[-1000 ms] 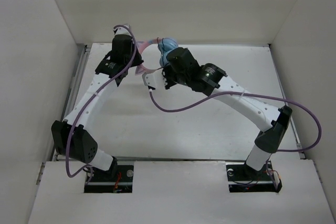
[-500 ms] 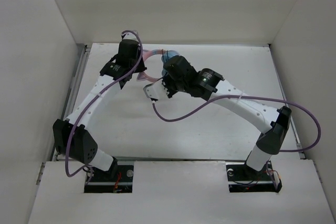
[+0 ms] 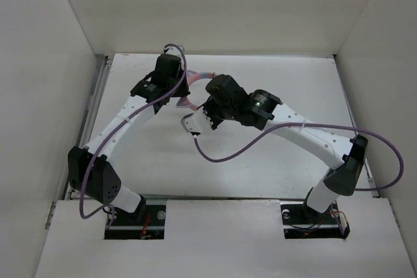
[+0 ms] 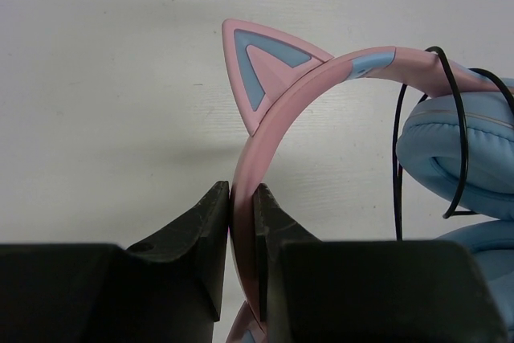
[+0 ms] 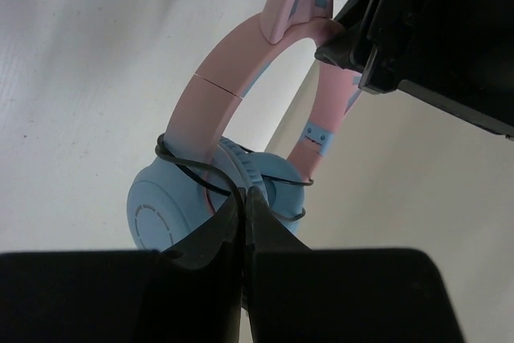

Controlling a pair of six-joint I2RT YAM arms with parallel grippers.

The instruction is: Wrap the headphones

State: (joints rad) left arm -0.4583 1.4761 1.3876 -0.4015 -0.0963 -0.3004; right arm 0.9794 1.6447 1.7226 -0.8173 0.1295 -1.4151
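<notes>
Headphones pinned between both hands over the far middle of the bench

My left hand (image 4: 241, 198) is clamped on the pink band of the headphones (image 4: 297, 94), whose arch rises away from its fingers. The blue ear cups (image 5: 161, 206) sit just past my right hand (image 5: 243, 198), which is the nearer to them; it is closed, apparently nipping the black cable (image 4: 396, 174) looped there. The bench (image 3: 163, 161) lies open toward me, and the back wall is near.
</notes>
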